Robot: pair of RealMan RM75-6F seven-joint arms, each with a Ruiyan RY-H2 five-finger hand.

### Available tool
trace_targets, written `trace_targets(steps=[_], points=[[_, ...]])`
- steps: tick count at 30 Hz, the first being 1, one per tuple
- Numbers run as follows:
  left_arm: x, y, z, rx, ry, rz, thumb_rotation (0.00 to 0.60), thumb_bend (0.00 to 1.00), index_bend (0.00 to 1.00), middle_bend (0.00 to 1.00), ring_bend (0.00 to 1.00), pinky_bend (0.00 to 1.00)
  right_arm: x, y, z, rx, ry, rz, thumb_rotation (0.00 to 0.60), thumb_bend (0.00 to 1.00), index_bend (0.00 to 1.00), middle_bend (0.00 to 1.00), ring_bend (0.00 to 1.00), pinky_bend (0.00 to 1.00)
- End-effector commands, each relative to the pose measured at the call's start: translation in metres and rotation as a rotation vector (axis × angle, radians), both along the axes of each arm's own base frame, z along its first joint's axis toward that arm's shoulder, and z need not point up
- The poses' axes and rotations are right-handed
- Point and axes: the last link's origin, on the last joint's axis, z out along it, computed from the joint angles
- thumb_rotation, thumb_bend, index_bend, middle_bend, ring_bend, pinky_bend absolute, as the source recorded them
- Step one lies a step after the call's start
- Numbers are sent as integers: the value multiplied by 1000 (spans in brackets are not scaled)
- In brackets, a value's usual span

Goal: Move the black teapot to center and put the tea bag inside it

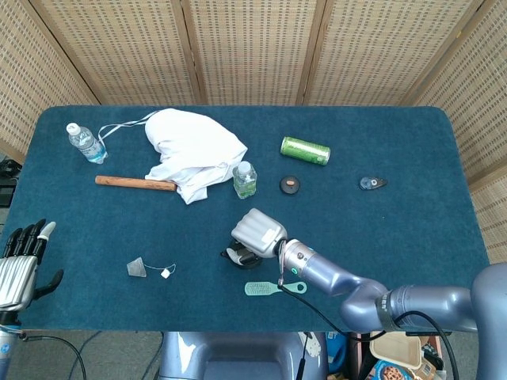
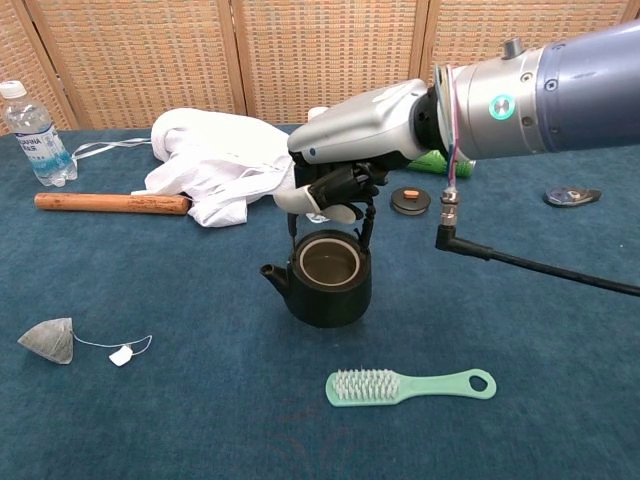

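1. Right hand [image 2: 335,190] curls its fingers round the wire handle of the round, matte black teapot [image 2: 322,279], lidless, held in the air above napped blue cloth.
2. Grey pyramid tea bag [image 2: 48,340] lies left, string trailing.
3. Left hand [image 1: 20,265]: fingers straight, apart, empty.

The right hand [image 2: 335,190] has a smooth silver back shell, dark fingers and a pale thumb tip. Its forearm is glossy blue-grey metal with a glowing green ring light and a thin black cable on a metal plug. The left hand [image 1: 20,265] has ridged silver plating and black fingers, one white-tipped.
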Motion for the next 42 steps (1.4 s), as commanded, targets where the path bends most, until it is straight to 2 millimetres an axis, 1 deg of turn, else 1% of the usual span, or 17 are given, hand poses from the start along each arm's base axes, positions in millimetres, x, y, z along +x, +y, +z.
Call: trace_targets(steps=[1,10,17,23,28,32,36,40,42], points=[[-1,-1,0,0,0,4,600,354,0,0,0,0,3,-2,-6,3,-2,1,1,715,790,738,745,727],[-5,-2,0,0,-1,15,600,354,0,0,0,0,4,-8,-21,10,11,0,0,715,790,723,745,727],[-7,-5,-1,-4,-1,24,600,354,0,0,0,0,-2,-11,-32,12,37,-12,1,715,789,695,745,727],[-7,-5,-1,-3,-1,21,600,355,0,0,0,0,-8,-12,-35,15,53,-24,1,715,751,649,745,727],[-6,-4,-2,-7,-2,19,600,354,0,0,0,0,-12,-12,-34,15,60,-37,0,715,653,551,745,727],[-5,-4,-2,-6,-1,17,600,353,0,0,0,0,-14,-13,-32,11,60,-43,0,711,582,496,745,727],[-5,-4,-2,-6,-1,17,600,354,0,0,0,0,-14,-14,-31,7,60,-44,0,681,488,438,745,727],[-5,-4,-2,-7,0,16,600,354,0,0,0,0,-15,-14,-27,2,53,-46,0,675,375,367,745,727],[-4,-4,-2,-8,0,14,600,353,0,0,0,0,-14,-15,-24,-4,41,-49,0,675,340,350,745,727]])
